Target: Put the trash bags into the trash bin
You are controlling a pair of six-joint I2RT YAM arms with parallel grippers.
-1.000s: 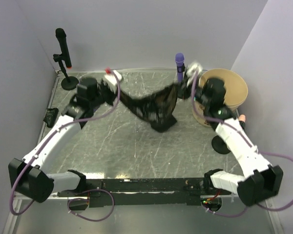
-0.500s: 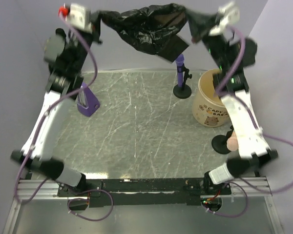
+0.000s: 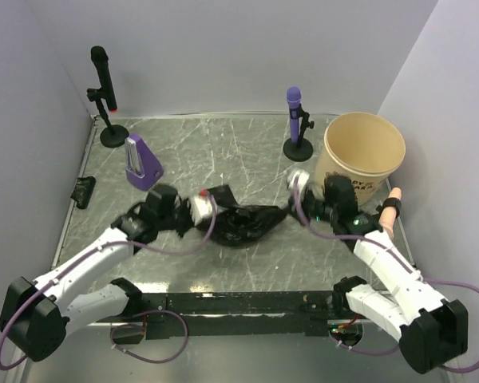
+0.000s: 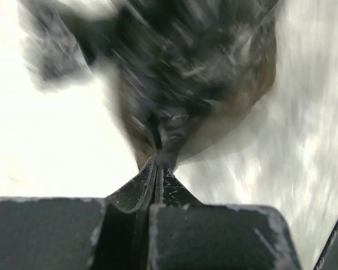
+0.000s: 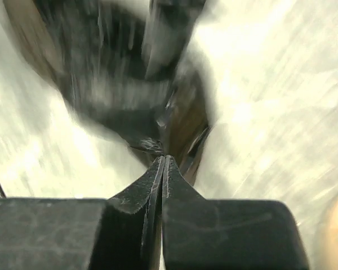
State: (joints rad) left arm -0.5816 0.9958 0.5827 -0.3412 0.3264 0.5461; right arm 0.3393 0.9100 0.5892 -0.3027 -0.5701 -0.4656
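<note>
A black crinkly trash bag (image 3: 243, 225) lies stretched low over the table between my two grippers. My left gripper (image 3: 210, 214) is shut on its left end. In the left wrist view the fingertips (image 4: 158, 164) pinch the film, and the bag (image 4: 197, 73) spreads out blurred ahead of them. My right gripper (image 3: 287, 209) is shut on the bag's right end. In the right wrist view the jaws (image 5: 164, 158) pinch the bag (image 5: 118, 84). The tan trash bin (image 3: 367, 140) stands upright at the back right, behind my right gripper, and its pale inside shows.
A purple microphone (image 3: 294, 120) on a black round base stands left of the bin. A black microphone (image 3: 104, 84) stands at the back left, with a purple metronome (image 3: 141, 163) near it. A small black object (image 3: 84, 191) lies at the left edge. A pink piece (image 3: 391, 209) stands right of my right arm.
Both arms raised the bag high and stretched it, then brought it down. It now hangs low over the table's middle, nearer the front, still held at both ends.
</note>
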